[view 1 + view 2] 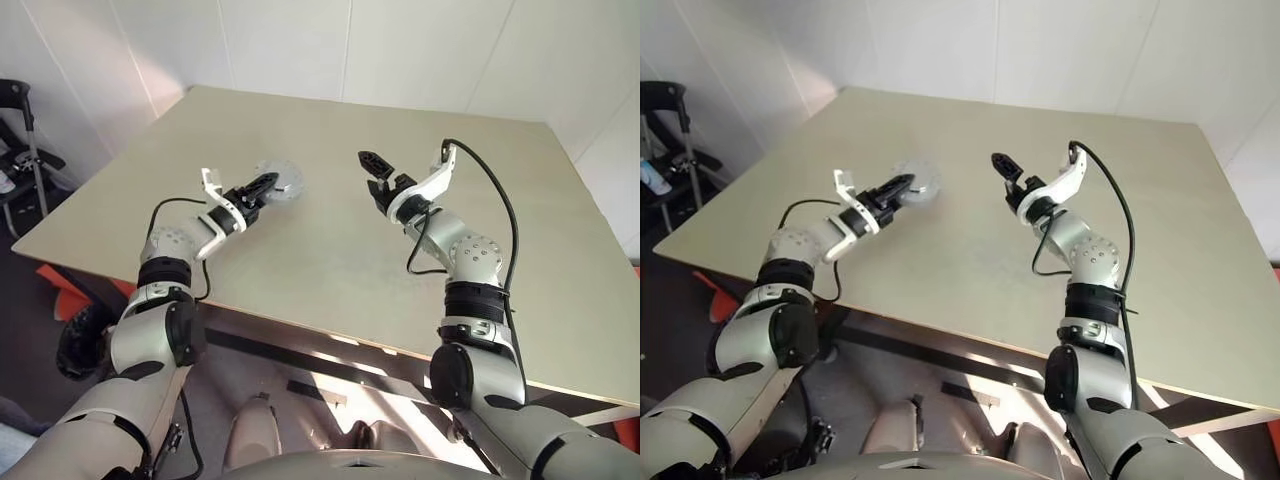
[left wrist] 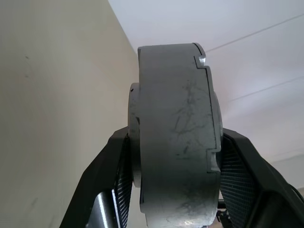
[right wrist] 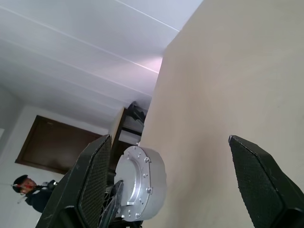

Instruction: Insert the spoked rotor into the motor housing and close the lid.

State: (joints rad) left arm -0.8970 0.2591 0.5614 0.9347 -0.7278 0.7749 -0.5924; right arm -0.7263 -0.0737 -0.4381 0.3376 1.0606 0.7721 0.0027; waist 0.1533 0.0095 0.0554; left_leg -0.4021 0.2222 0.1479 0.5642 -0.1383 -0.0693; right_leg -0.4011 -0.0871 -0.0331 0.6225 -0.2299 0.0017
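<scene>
With the closed motor (image 1: pixel 283 181) clamped edge-on in the left gripper (image 1: pixel 262 187) above the table's (image 1: pixel 330 250) far left, and the right gripper (image 1: pixel 377 172) wide and empty, assembly appears complete; next, set it down.

The left gripper (image 1: pixel 262 186) sits left of centre in the head view, arm reaching up-right, its two black fingers clamped on the motor housing (image 1: pixel 283 181). The right gripper (image 1: pixel 376 175), right of centre, points up-left with fingers spread wide and empty.
</scene>
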